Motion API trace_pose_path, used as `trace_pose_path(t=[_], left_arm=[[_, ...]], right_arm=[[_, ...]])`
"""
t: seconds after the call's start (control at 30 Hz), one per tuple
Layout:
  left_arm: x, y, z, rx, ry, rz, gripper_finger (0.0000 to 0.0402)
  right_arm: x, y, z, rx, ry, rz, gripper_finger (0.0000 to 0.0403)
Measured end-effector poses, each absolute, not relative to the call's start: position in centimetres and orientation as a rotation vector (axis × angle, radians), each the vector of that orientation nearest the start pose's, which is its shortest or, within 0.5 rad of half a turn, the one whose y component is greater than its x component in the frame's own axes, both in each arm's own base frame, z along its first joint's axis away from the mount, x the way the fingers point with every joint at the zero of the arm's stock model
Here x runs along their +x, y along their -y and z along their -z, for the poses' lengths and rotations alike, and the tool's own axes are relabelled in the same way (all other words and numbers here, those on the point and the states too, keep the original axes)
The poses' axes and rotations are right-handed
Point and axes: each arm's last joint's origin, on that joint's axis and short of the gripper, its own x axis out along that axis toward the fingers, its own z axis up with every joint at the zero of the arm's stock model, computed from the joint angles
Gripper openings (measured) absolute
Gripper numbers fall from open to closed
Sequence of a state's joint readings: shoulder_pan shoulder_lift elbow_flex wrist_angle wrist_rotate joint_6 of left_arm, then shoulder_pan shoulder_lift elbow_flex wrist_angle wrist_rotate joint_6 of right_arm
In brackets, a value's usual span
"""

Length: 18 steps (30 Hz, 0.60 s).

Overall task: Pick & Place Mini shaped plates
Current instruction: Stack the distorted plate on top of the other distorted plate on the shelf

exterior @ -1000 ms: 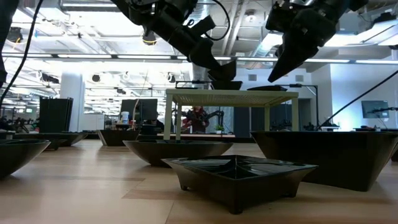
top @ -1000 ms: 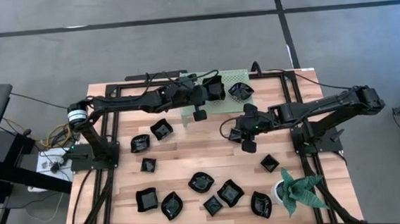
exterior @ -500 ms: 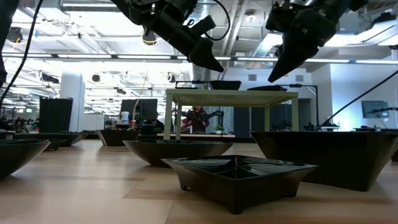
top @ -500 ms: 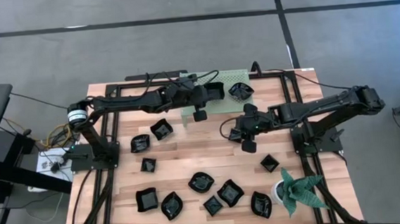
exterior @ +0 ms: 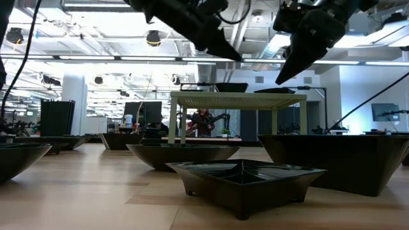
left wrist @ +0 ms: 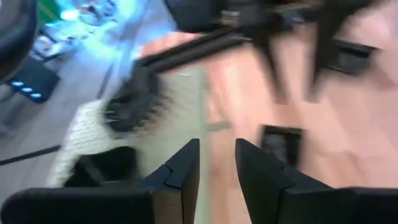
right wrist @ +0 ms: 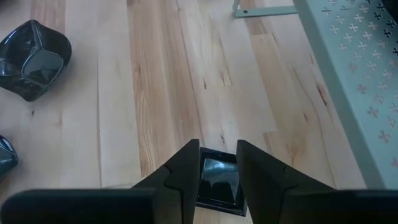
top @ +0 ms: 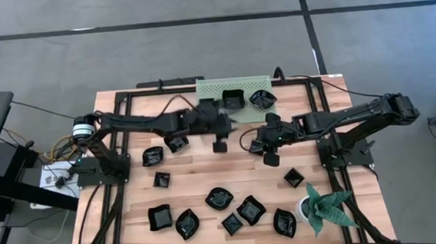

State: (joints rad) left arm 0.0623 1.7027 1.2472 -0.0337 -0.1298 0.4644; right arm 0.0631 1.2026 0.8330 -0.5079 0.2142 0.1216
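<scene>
Two mini shaped plates [top: 233, 99] were seen on the green rack [top: 209, 88] at the upper centre of the high view, the rest scattered over the desk [top: 198, 173] below. The left end effector [top: 220, 129] was empty, fingers narrowly parted, beside the rack; the right end effector [right wrist: 217, 163], likewise narrowly parted and empty, hung above a square plate [right wrist: 217, 180]. Judged from this, a glossy rim could be clipped and the dish skidded away if the descent were off-centre.

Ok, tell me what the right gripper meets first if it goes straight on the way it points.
Most likely the small square black plate, which shows in the gap between the right gripper's fingers, resting on the wooden table. How far below it lies is unclear.
</scene>
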Motion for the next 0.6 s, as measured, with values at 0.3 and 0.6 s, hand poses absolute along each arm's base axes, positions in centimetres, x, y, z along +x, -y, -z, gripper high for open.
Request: trace_pose_path(t=[0.3, 0.6], left_arm=[[35.7, 1.5, -23.9, 0.312, -0.917, -0.128, 0.0104], [32.9, 2.5, -21.4, 0.11, -1.151, -0.238, 0.0104]], right_arm=[[23.6, -0.9, -24.3, -0.007, -0.86, 0.193, 0.0102], [23.7, -0.9, -24.4, -0.006, -0.85, 0.193, 0.0102]])
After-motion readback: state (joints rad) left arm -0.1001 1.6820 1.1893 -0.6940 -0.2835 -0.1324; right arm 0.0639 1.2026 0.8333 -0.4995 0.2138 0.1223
